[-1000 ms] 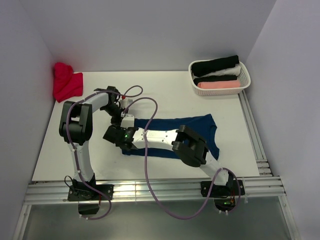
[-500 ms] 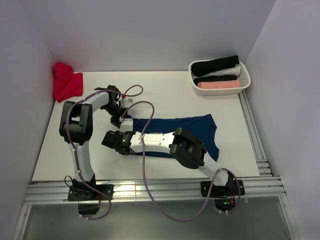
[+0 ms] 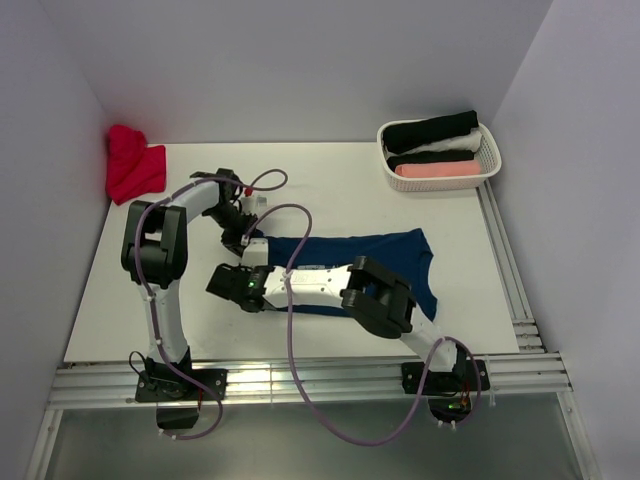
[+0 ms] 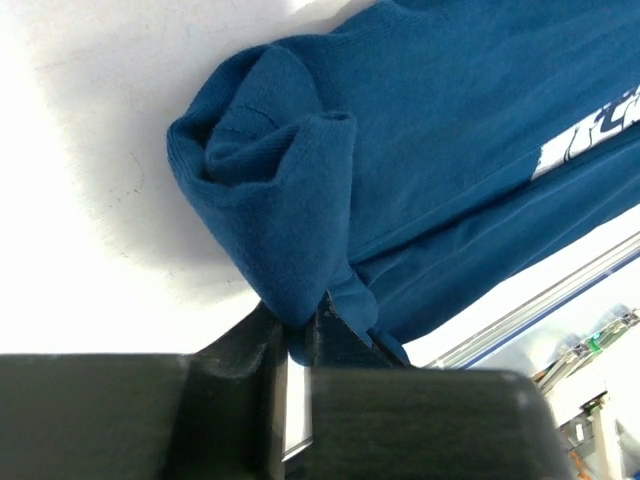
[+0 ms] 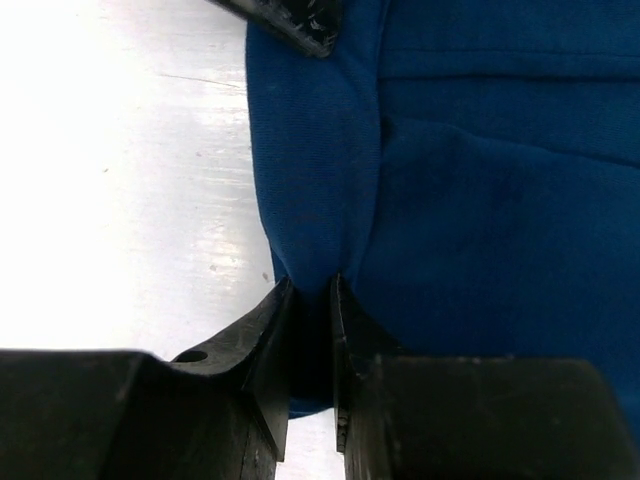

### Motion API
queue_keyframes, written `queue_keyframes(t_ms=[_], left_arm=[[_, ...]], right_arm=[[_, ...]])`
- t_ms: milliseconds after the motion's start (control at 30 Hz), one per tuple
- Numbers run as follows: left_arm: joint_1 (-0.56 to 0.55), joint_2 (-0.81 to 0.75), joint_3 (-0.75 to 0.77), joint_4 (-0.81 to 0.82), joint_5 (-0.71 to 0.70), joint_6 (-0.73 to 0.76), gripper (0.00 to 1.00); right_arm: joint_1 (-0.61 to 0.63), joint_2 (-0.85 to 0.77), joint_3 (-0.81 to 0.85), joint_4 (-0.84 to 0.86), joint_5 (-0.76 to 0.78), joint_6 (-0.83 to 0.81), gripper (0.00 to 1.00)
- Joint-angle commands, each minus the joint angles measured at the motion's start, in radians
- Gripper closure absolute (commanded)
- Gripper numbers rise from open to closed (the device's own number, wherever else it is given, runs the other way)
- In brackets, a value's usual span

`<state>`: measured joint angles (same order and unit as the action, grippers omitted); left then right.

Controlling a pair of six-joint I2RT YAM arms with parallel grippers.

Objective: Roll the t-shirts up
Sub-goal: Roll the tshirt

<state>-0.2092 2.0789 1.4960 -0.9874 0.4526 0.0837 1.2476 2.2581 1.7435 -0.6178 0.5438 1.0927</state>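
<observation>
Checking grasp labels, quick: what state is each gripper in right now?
Left gripper: closed, pinching the navy t-shirt at its bunched end.
Right gripper: closed on the same shirt's edge.

White table (image 3: 330,190), white basket (image 3: 488,158) at its far-right corner, metal rail (image 3: 320,380) along near edge

Robot lab test cell, plain white walls (image 3: 300,60), white table (image 3: 330,190), aluminium rail frame (image 3: 330,380)

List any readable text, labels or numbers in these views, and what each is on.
No text is readable.
White print on the navy t-shirt, left wrist view: slanted and cut off at the frame edge, illegible.
No other lettering can be made out in any view.
</observation>
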Motion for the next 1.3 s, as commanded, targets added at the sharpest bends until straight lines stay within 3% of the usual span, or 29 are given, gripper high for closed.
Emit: queue_keyframes(t_ms=[0, 67, 100, 200, 433, 633, 833, 1000, 1267], left_arm=[[0.004, 0.001, 0.076, 0.024, -0.009, 0.013, 0.81], [0.008, -0.005, 0.108, 0.007, 0.014, 0.033, 0.70], [0.011, -0.006, 0.122, -0.002, 0.024, 0.037, 0.58], [0.037, -0.010, 0.191, -0.045, 0.086, 0.063, 0.44], [0.114, -0.002, 0.290, -0.148, 0.236, 0.163, 0.37], [0.157, -0.029, 0.166, -0.143, 0.311, 0.269, 0.37], [0.156, 0.001, 0.000, -0.088, 0.415, 0.358, 0.38], [0.154, 0.043, -0.051, -0.033, 0.489, 0.367, 0.38], [0.119, 0.049, -0.108, 0.139, 0.421, 0.179, 0.49]], right_arm=[[0.019, -0.031, -0.172, 0.157, -0.159, 0.016, 0.89], [0.006, -0.097, -0.248, 0.298, -0.191, 0.021, 0.91], [0.001, -0.118, -0.324, 0.347, -0.206, 0.032, 0.92], [-0.025, -0.216, -0.480, 0.548, -0.267, 0.071, 0.95], [-0.108, -0.278, -0.808, 1.140, -0.438, 0.225, 0.96], [-0.149, -0.217, -0.940, 1.455, -0.515, 0.349, 0.97], [-0.165, -0.180, -0.966, 1.514, -0.530, 0.389, 0.98], [-0.169, -0.186, -0.969, 1.511, -0.530, 0.389, 0.98], [-0.174, -0.184, -0.969, 1.492, -0.532, 0.389, 0.98]])
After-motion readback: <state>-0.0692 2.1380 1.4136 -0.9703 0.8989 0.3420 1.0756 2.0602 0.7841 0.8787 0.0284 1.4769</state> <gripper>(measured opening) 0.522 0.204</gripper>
